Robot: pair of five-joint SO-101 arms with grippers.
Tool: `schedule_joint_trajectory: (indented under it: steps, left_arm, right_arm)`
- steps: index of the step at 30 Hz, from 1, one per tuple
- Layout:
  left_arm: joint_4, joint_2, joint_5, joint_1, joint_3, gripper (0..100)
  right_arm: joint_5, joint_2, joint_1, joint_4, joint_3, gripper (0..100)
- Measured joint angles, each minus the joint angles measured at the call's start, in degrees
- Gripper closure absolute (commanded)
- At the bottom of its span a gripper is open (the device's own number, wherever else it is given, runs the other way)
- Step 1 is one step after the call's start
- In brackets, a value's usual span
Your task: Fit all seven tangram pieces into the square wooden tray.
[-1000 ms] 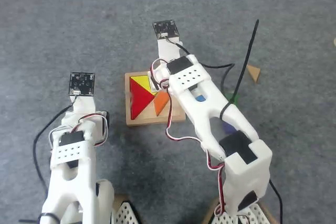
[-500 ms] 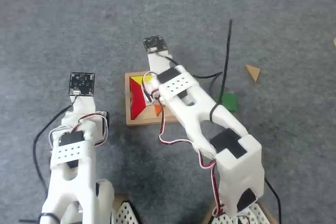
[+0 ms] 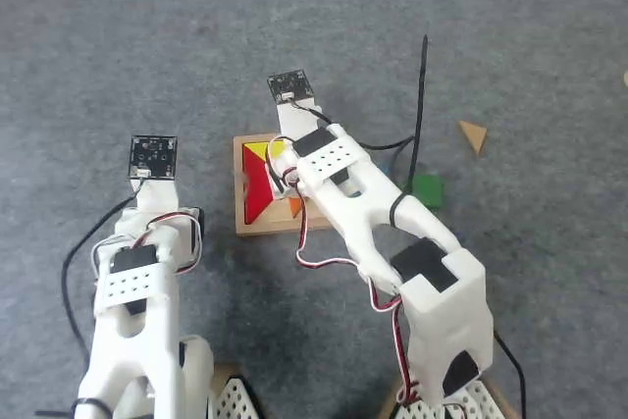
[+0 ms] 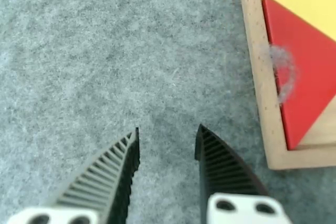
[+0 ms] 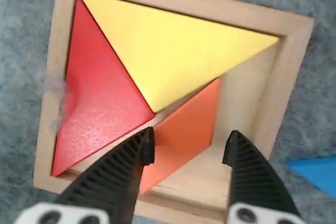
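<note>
The square wooden tray (image 5: 294, 77) holds a large yellow triangle (image 5: 173, 51), a large red triangle (image 5: 94, 114) and an orange piece (image 5: 184, 129). My right gripper (image 5: 190, 142) hangs open just above the orange piece, one finger on each side of it. In the high view the right arm covers most of the tray (image 3: 238, 183). My left gripper (image 4: 168, 135) stands open over bare carpet, a little to the left of the tray's rim (image 4: 254, 66). A green piece (image 3: 428, 189) and a tan triangle (image 3: 474, 134) lie on the carpet to the right.
A blue piece (image 5: 315, 174) lies on the carpet just outside the right side of the tray. The right arm's black cable (image 3: 420, 115) loops up between the tray and the green piece. Grey carpet (image 3: 147, 66) covers the whole table.
The right arm has swung left and now sits over the tray, uncovering the green piece beside it. The left arm has not moved.
</note>
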Motion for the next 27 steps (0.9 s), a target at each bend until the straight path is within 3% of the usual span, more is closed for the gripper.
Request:
schedule_joint_trajectory:
  steps: [27]
  left_arm:
    - [-1.7,0.0,0.0,0.6,1.3,83]
  right_arm:
    - [0.2,1.8,-0.7,5.7,-2.7,79.2]
